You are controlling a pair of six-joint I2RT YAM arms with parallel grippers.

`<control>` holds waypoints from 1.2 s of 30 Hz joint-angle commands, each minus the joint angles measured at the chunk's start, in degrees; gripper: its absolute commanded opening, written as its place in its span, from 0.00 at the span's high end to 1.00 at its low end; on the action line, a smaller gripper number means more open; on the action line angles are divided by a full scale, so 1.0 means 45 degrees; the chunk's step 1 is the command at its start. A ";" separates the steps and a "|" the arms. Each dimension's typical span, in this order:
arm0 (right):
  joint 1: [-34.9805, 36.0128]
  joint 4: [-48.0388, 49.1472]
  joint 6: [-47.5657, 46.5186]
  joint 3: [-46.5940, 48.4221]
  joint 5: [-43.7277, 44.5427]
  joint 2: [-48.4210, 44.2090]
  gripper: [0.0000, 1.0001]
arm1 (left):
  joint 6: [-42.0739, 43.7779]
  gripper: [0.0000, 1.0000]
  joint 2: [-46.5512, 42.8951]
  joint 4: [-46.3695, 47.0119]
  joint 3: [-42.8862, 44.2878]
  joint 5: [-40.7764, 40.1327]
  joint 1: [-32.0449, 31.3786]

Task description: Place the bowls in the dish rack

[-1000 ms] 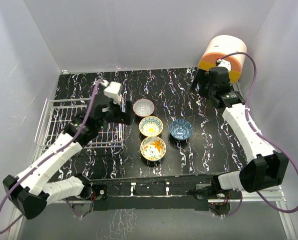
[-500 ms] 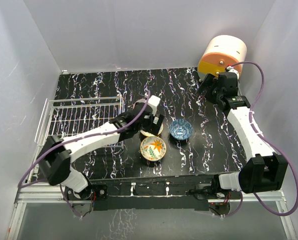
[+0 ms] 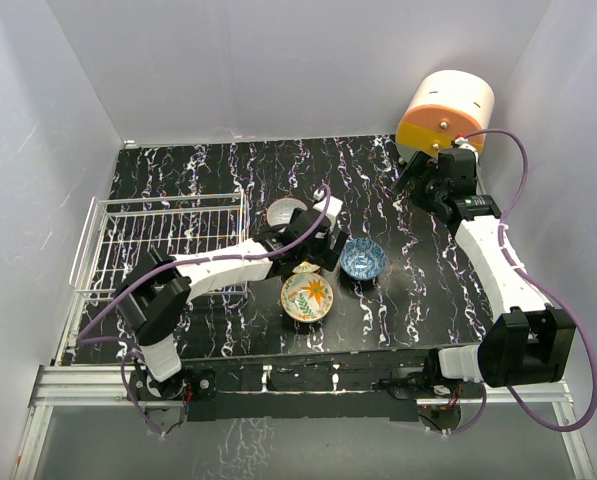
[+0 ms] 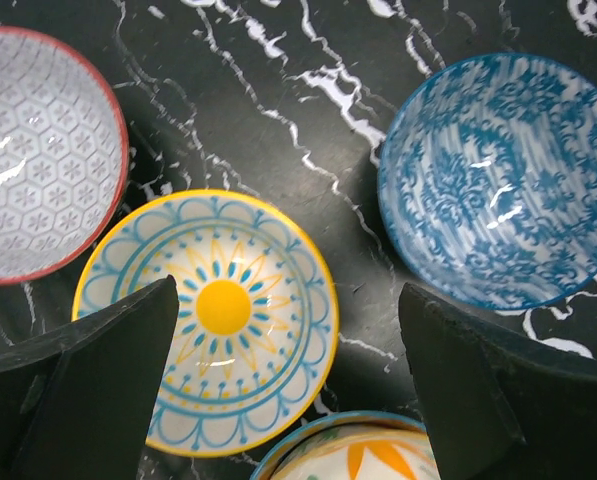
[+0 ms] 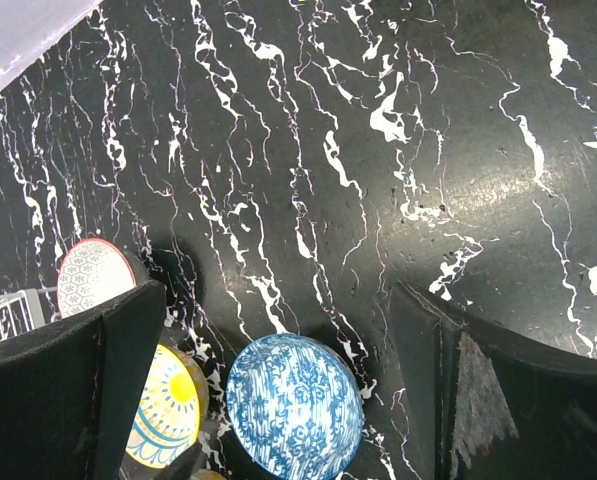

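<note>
Four bowls sit mid-table: grey-white (image 4: 28,165), cream-yellow with a sun pattern (image 4: 218,320), blue-white (image 4: 503,180) and, at the bottom edge, the flowered one (image 4: 358,455). My left gripper (image 4: 288,292) hovers open over the yellow bowl's right side, holding nothing. From above, the left gripper (image 3: 315,250) hides most of that bowl, between the grey-white bowl (image 3: 281,210), the blue bowl (image 3: 362,258) and the flowered bowl (image 3: 307,297). The white wire dish rack (image 3: 163,240) stands empty at the left. My right gripper (image 3: 415,180) hangs open at the back right, well above the table.
An orange-and-cream round drawer unit (image 3: 448,105) stands at the back right corner, just behind the right gripper. White walls close in the black marbled table (image 3: 208,170) on three sides. The right wrist view shows the blue bowl (image 5: 293,405) below and a rack corner (image 5: 8,310).
My left arm has swung right from beside the dish rack to above the yellow bowl. The right arm shifted slightly, then stayed near the drawer unit. No bowl has moved.
</note>
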 commanded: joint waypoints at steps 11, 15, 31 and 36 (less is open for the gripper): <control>-0.0340 0.0845 0.0186 -0.0302 -0.0298 -0.0449 0.02 | 0.0104 0.24 0.1219 0.0875 0.0633 -0.1190 -0.0295; -0.0369 0.0903 0.0227 -0.0421 -0.0361 -0.0475 0.02 | 0.0124 0.28 0.1402 0.1091 0.0497 -0.1349 -0.0311; -0.0455 0.0987 0.0285 -0.0492 -0.0558 -0.0417 0.02 | -0.0223 0.40 0.2793 0.0578 0.1101 -0.1659 -0.0273; -0.0477 0.0977 0.0289 -0.0490 -0.0578 -0.0501 0.01 | -0.0378 0.45 0.3164 0.0475 0.1240 -0.1541 -0.0136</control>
